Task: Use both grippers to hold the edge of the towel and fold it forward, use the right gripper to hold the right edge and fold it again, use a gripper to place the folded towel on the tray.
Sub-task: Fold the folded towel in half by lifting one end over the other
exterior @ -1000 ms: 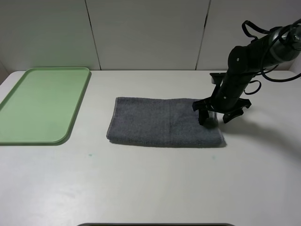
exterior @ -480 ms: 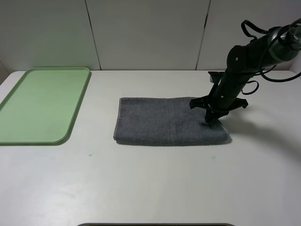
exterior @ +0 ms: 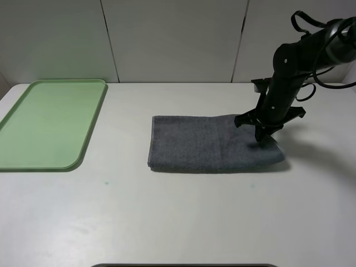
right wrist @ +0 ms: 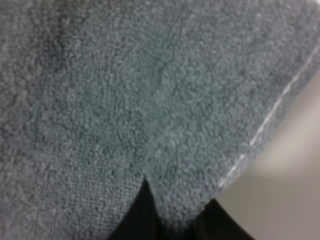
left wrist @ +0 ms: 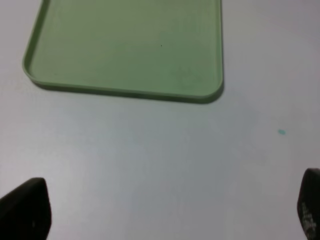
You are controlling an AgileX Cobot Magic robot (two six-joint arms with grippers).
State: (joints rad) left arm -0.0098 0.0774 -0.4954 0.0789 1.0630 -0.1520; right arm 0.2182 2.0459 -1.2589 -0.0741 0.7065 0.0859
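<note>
- The right gripper (exterior: 261, 136), black fingers at the end of a bulky black jointed arm, was spread over the cloth a second ago. It is now pinched together on the right-hand end of the dark grey terry-cloth towel (exterior: 206, 149).
- With that pinch the towel has slid sideways across the plain white table (exterior: 178, 217). It has moved further from the large pale green plastic tray (exterior: 50, 122), which has not moved. The towel now lies well apart from the tray, as a long, flat, once-folded strip.
- The grip for the second fold looks taken, but the fold itself is not yet begun. The sideways drag suggests the whole cloth follows the fingers, so the held end probably has to rise before it is carried over.
- The exterior high view gives the whole layout, but there the black fingertips merge with the dark cloth and the grip cannot be judged.
- The right wrist view settles it: the fingers (right wrist: 142, 215) squeeze a ridge of terry between them. The hemmed edge runs just beside them, with bare table beyond it.
- Only the left wrist view shows the left gripper (left wrist: 167, 212). Its two black fingertips stand wide apart with nothing between them, over bare table near the tray's rounded corner and a small teal speck (left wrist: 281, 132).
- No view shows the striped band.
</note>
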